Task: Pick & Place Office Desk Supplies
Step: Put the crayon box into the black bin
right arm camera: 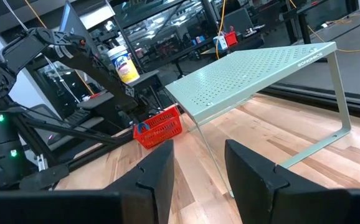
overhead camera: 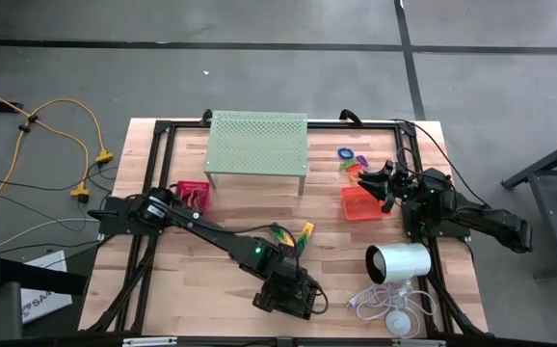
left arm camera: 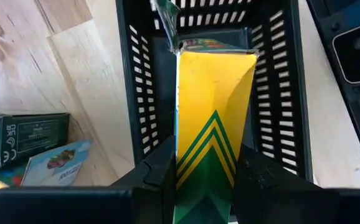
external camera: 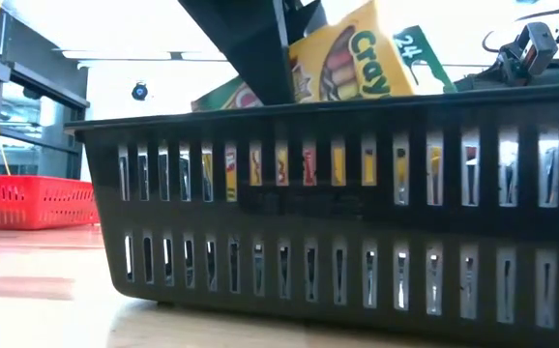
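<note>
My left gripper (overhead camera: 283, 281) is over a black mesh tray (overhead camera: 286, 292) near the table's front edge and is shut on a yellow-and-green crayon box (left arm camera: 212, 93). The box reaches down into the tray (left arm camera: 136, 93) and sticks out above its rim in the low view (external camera: 352, 58). My right gripper (overhead camera: 383, 179) is open and empty above the far edge of an orange mesh tray (overhead camera: 360, 204) at the right. A red mesh tray (overhead camera: 192, 193) stands at the left. Small purple, blue and orange rings (overhead camera: 348, 156) lie at the back right. My left gripper pinches the crayon box's two broad faces at its green-striped end (left arm camera: 203, 163) between its two fingers (left arm camera: 161, 167). The fingers come from above, slanting, and lie along the box. The box is tilted, its other end, with a torn green flap (left arm camera: 165, 18), down inside the black tray.
A pale green perforated stand (overhead camera: 257, 145) stands at the back middle. Two more small boxes (overhead camera: 293, 233) lie just beyond the black tray, and a green box (left arm camera: 24, 138) and a pale card (left arm camera: 58, 163) lie beside it. A white cylinder (overhead camera: 399, 262) with a cable (overhead camera: 380, 304) lies at the front right.
</note>
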Controlling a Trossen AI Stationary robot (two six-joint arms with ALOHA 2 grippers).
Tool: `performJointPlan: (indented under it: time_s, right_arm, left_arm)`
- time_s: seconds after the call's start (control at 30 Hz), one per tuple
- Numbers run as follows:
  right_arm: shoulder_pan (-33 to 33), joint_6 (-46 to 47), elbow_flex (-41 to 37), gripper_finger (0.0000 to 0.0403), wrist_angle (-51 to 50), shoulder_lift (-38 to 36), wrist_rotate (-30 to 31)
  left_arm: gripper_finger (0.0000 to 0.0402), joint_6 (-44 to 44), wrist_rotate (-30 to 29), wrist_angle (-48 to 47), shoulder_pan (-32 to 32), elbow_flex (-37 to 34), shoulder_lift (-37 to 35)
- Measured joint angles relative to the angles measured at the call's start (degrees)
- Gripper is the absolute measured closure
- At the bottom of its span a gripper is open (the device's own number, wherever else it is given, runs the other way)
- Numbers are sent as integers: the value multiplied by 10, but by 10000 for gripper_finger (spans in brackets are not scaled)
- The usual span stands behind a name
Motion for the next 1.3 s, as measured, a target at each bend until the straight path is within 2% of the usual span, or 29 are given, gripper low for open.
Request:
performJointPlan:
  time_s: [0.3,0.73,1.1,1.3]
  right_arm:
    - [0,0,0,272,0,0,0]
    - [0,0,0,272,0,0,0]
    - [0,0,0,272,0,0,0]
    - [0,0,0,272,0,0,0]
  left_arm:
    - [300,20,4,-28,7,18,0]
    - [300,36,4,-109,9,109,63]
    - [299,45,3,-107,16,112,67]
    - [276,45,3,-107,16,112,67]
